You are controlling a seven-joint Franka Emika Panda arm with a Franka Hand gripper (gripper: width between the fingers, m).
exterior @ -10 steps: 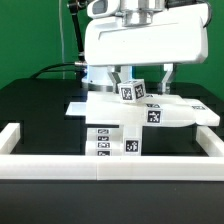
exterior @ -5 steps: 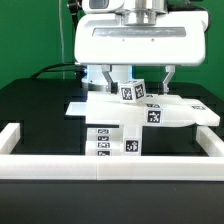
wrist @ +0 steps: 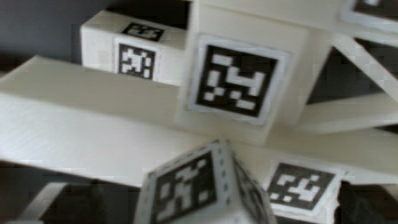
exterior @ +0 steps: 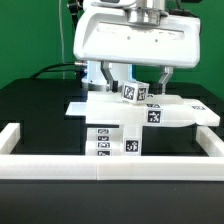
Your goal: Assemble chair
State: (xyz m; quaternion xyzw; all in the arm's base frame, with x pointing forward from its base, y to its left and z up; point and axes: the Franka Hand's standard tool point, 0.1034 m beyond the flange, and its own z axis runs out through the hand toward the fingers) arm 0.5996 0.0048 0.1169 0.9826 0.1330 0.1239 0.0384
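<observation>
I am hovering my gripper [exterior: 135,80] over the chair [exterior: 120,108], fingers [exterior: 105,76] spread wide and gripping nothing. Reading from the exterior view's left, one finger is hanging above the slab [exterior: 185,112], the tagged cube [exterior: 133,93] is sitting between both fingers and level with their tips, then the other finger. The slab is running crosswise, along my opening line, so I judge closing my fingers on the cube is what is needed.

Beneath me lies a black tabletop [exterior: 40,100], fenced by a plain white border rail [exterior: 60,168]. The tagged chair [exterior: 100,141] sits just inside it, with a green backdrop [exterior: 25,40] behind.
</observation>
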